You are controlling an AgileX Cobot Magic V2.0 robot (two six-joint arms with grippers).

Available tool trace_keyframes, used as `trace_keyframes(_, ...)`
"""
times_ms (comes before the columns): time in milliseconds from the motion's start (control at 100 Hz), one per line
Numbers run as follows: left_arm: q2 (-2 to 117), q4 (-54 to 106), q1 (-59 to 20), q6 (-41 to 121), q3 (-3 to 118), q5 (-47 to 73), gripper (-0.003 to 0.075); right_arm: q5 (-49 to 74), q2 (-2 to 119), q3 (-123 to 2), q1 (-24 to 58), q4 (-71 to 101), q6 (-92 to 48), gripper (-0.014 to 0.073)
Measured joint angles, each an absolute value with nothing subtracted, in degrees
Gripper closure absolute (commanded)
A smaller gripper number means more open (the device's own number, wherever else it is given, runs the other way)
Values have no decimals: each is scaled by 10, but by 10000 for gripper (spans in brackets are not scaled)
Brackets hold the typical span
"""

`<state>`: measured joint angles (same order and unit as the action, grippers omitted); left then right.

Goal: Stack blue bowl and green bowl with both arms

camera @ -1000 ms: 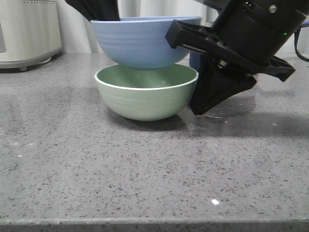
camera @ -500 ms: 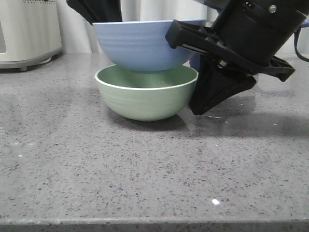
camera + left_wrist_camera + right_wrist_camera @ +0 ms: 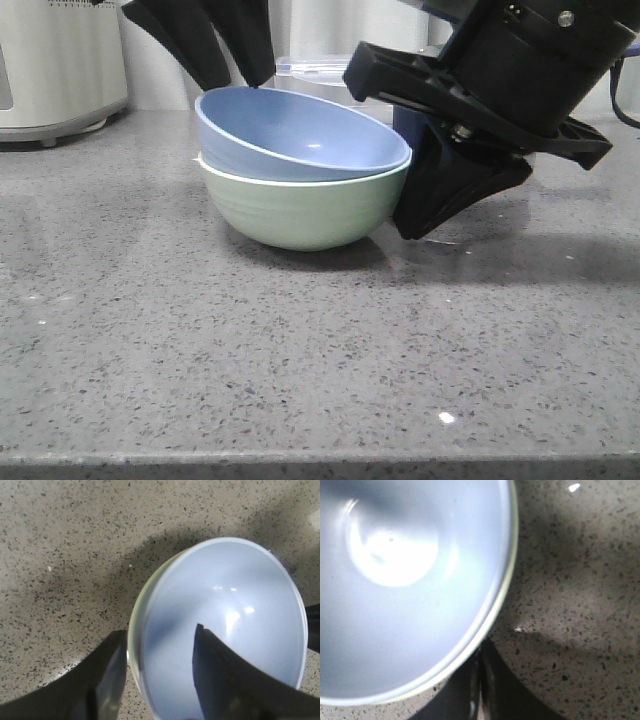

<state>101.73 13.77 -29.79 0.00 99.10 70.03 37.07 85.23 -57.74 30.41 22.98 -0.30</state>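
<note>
A: Blue bowl (image 3: 300, 135), front view: it sits inside the green bowl (image 3: 300, 212), tilted, its rim higher on the robot's left and dipping to meet the green rim on the right. Both stand on the speckled grey bench (image 3: 300, 360).

B: And the left gripper (image 3: 232, 72)?

A: Its two black fingers (image 3: 190, 45) hang just above the raised edge of the blue bowl, spread apart and gripping nothing. In the left wrist view the fingers (image 3: 220, 680) straddle that rim, one outside the bowls, one over the blue interior; contact with the rim cannot be judged.

B: The right gripper (image 3: 415, 225)?

A: It stands just beside the green bowl on the robot's right, its wedge tip down near the bench. In the right wrist view its fingers (image 3: 492, 680) appear pressed together, only a thin seam between them, with nothing held; the bowls' rims lie close in front.

B: Background?

A: A white appliance (image 3: 55, 65) at far left, and a dark blue object (image 3: 405, 120) partly hidden behind the right arm.
</note>
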Motion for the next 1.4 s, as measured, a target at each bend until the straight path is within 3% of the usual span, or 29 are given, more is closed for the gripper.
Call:
trace_keyframes(280, 1017, 138, -298, 0, 992, 701, 395, 371, 852, -577, 304, 230, -3, 593)
trace_keyframes(500, 1010, 133, -298, 0, 991, 688, 456, 388, 852, -577, 304, 230, -3, 593)
trace_keyframes(910, 872, 33, -283, -51, 887, 619, 484, 422, 806, -570, 252, 222, -3, 593)
trace_keyframes(1290, 688, 15, -162, -59, 711, 561, 720, 422, 676, -509, 151, 188, -3, 593)
trace_keyframes(1400, 632, 9, -131, -59, 664, 545, 741, 422, 639, -486, 126, 184, -3, 593)
